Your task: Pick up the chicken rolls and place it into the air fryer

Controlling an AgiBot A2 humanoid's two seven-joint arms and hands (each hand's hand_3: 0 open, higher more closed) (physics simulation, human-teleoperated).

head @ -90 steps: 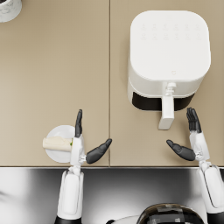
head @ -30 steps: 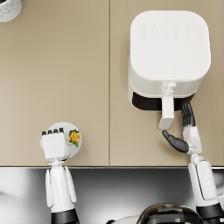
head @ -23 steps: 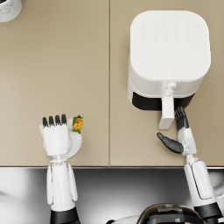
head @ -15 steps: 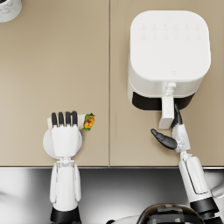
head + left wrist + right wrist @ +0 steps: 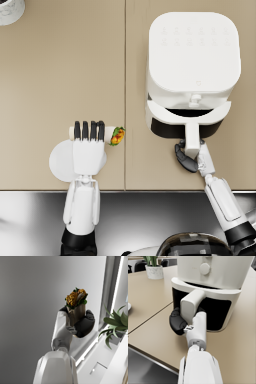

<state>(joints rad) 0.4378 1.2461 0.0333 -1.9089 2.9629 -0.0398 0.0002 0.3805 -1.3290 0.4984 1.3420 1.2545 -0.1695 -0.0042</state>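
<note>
Chicken roll (image 5: pixel 116 135) sits gripped in your left hand (image 5: pixel 88 150); right hand (image 5: pixel 189 157) seemingly grasps the drawer handle (image 5: pixel 192 140), so pull straight.

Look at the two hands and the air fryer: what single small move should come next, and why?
Probably the right hand should pull the air fryer drawer handle toward the robot. That hand is wrapped round the handle, yet the drawer looks barely open, so there is no gap to drop food into. The left hand holds the chicken roll raised above the white plate, ready to go.
</note>
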